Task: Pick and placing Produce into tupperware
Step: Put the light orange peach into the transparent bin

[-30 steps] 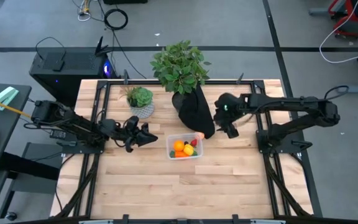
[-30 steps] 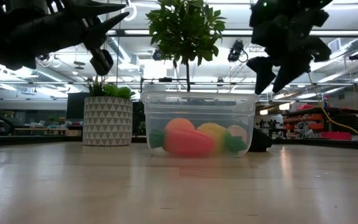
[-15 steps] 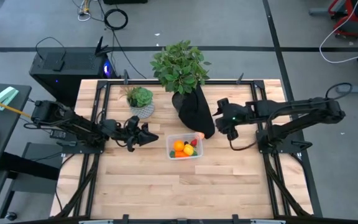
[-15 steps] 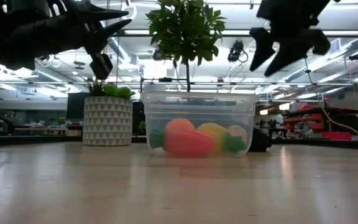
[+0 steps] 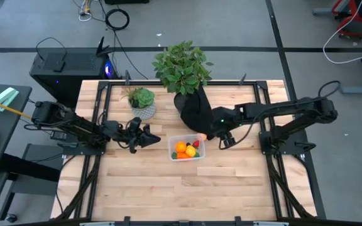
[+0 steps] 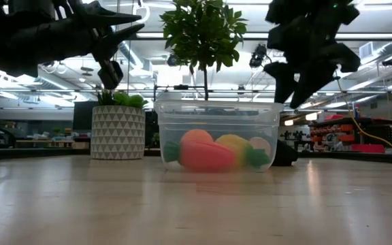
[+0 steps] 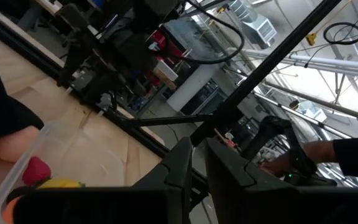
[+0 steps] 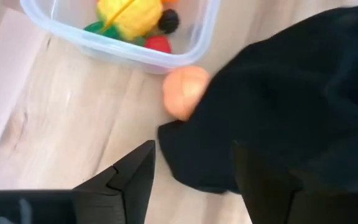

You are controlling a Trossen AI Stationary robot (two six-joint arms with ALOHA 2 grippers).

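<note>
Hanging well above the table, the right gripper (image 5: 226, 139) has its jaws apart and empty, close to the peach ball (image 8: 186, 91) — that ball sits outside the tupperware (image 5: 188, 148), touching its wall, beside a black cloth (image 5: 198, 115). The carrot (image 6: 206, 156) and other fruits lie inside the box, while the left gripper (image 5: 148, 137) waits on the other side, jaws nearly closed on nothing.

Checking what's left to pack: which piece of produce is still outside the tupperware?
The peach-coloured ball: it lies on the table against the tupperware, beside the black bag; the rest sit inside.
</note>
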